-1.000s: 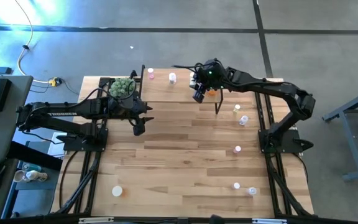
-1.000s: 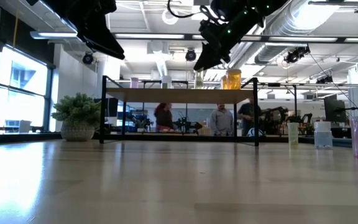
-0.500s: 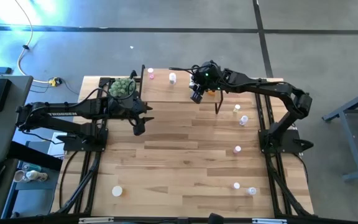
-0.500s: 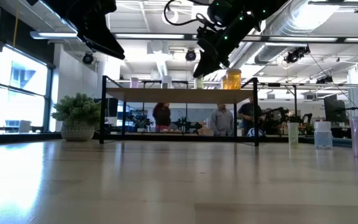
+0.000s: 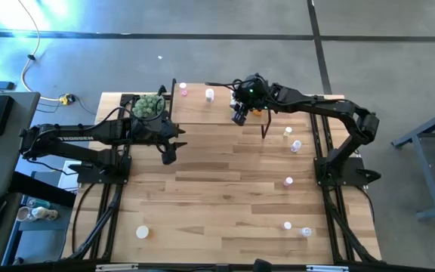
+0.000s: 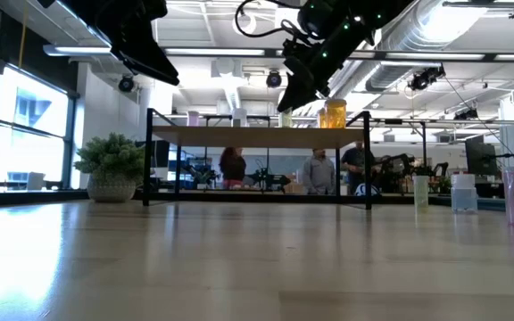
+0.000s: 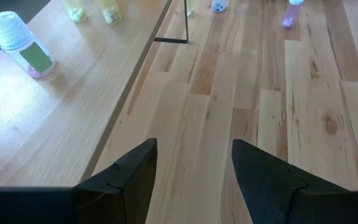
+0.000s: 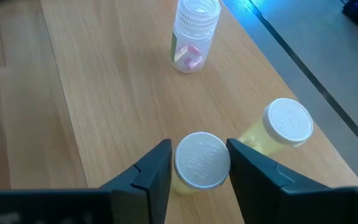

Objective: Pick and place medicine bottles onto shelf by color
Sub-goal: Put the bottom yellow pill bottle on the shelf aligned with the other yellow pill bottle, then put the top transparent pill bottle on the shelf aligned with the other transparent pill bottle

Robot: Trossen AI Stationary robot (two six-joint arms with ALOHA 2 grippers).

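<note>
My right gripper [image 8: 197,171] hangs open over the right part of the shelf [image 5: 202,112]. Its fingers stand close on either side of a yellow-green medicine bottle [image 8: 202,160], which stands upright on the shelf top. A second yellow-green bottle [image 8: 281,124] stands just beyond it, and a whitish bottle [image 8: 194,34] farther along. An orange bottle [image 6: 333,113] stands behind the gripper [image 6: 291,94]. A pink bottle [image 5: 183,91] stands at the shelf's left end. My left gripper [image 7: 194,168] waits open above the table, by the shelf's near left corner.
Several bottles stand on the table along its right side [image 5: 288,133] [image 5: 288,181] [image 5: 306,233], and one near the front left [image 5: 142,233]. A potted plant [image 5: 149,106] stands by the shelf's left end. People show in the room behind the table.
</note>
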